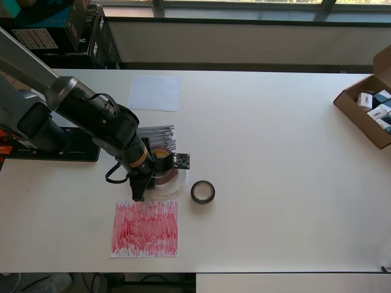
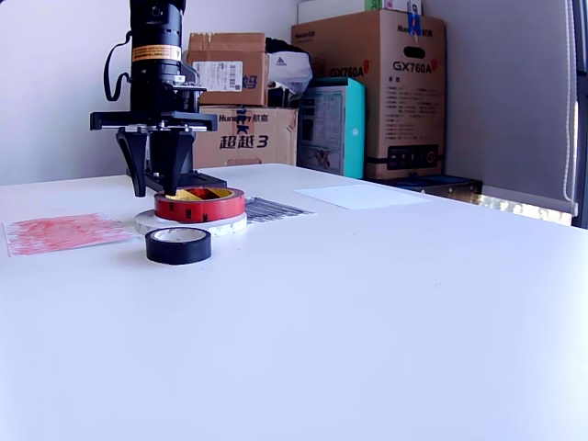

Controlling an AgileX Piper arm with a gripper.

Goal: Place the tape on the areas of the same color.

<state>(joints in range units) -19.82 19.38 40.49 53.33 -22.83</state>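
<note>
A reddish-brown tape roll lies stacked on the wide white ring. The small black roll lies on the bare table beside them. My gripper points straight down with its fingers apart. They straddle the reddish-brown roll's rim on the exterior view's left. The red scribbled patch is bare. The black scribbled patch is partly hidden by my arm in the overhead view. The white patch is bare.
My arm's base sits at the overhead view's left. An open cardboard box of small items stands at the overhead view's right edge. Stacked cartons stand behind the table in the exterior view.
</note>
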